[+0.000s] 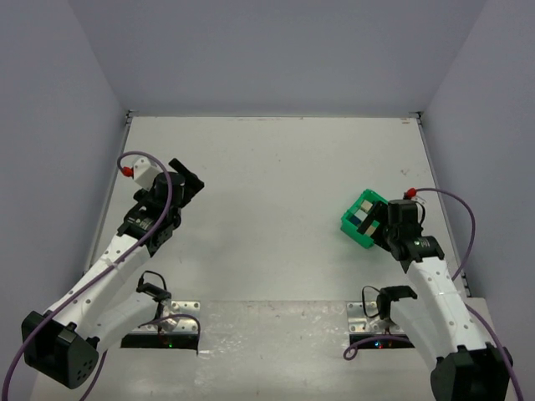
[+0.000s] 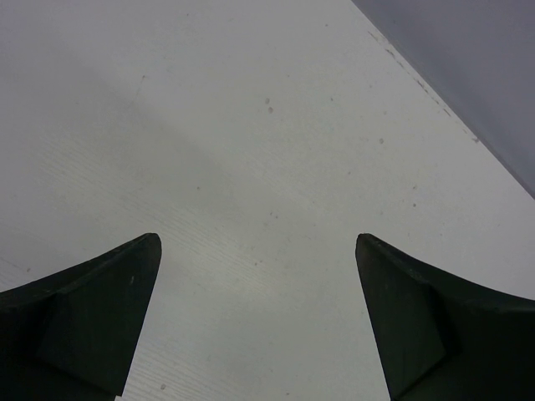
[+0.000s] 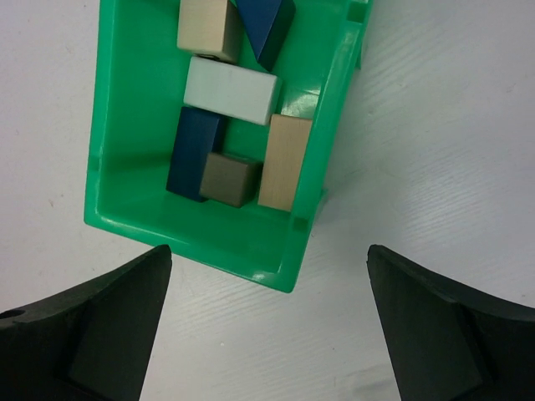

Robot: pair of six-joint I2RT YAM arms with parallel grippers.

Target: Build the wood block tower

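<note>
The right gripper [image 3: 269, 251] is hanging with its 2 jaws spread wide and gripping nothing. The green bin [image 3: 125, 142] is sitting just ahead of the gap, its near wall almost level with the fingertips.

The wood block tower is not yet standing. Its 6 pieces are lying loose inside the bin, ahead of the jaws and somewhat toward the left one. Closest to the jaws, a grey-brown block [image 3: 230, 178] is touching a dark blue block [image 3: 194, 150] on the left-jaw side and a tan block [image 3: 284, 161] on the right-jaw side. Farther ahead are lying a pale block [image 3: 230, 88], a second tan block [image 3: 209, 25] and the blue roof-shaped piece [image 3: 269, 25].

The wide spread is probably preparing a reach into the bin. The tight packing is leaving little room for a finger.

The left gripper [image 2: 257, 238] is likewise gaping and empty, with only bare table [image 2: 251, 125] between and ahead of its jaws. It is likely waiting where the tower could rise.
</note>
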